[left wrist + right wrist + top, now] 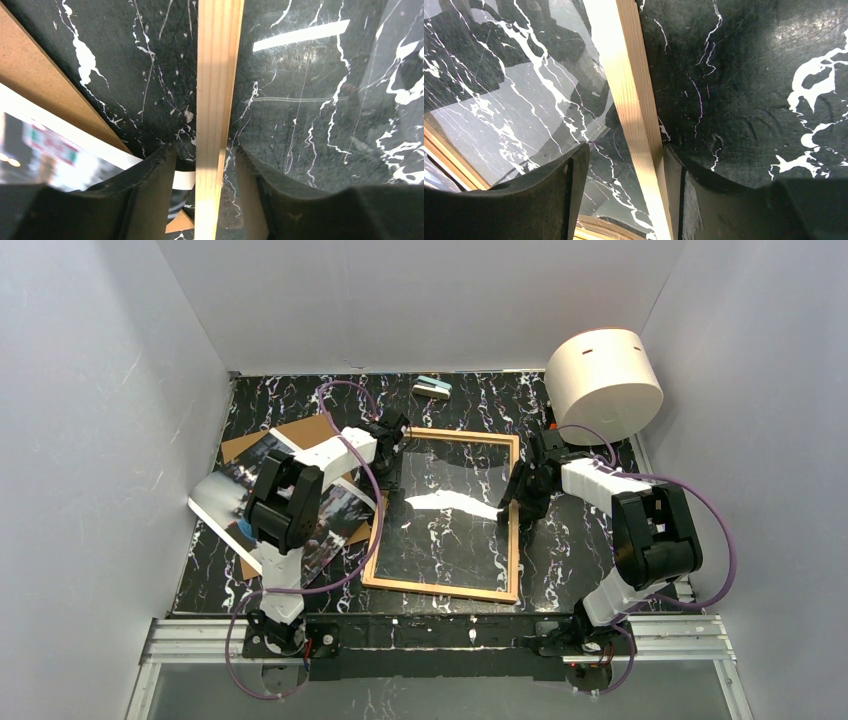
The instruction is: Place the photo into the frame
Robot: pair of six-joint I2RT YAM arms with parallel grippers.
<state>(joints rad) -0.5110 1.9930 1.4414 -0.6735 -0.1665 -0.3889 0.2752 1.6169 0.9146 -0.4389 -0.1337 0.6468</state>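
Note:
The frame [440,589], thin light wood around a glass pane, lies flat in the middle of the black marble table. The photo [225,490] rests to its left on a brown backing board [300,432], partly hidden under my left arm. My left gripper [395,455] is open astride the frame's left edge [217,75], a gap on each side of the wood; the photo's white border [60,150] shows beside it. My right gripper [515,495] is open astride the frame's right edge [629,85], its outer finger [704,200] against the wood and the other finger over the glass.
A large white cylinder [603,383] stands at the back right, close behind my right arm. A small grey-blue object [433,388] lies at the back edge. White walls close in on the left, right and rear. A metal rail [440,632] runs along the near edge.

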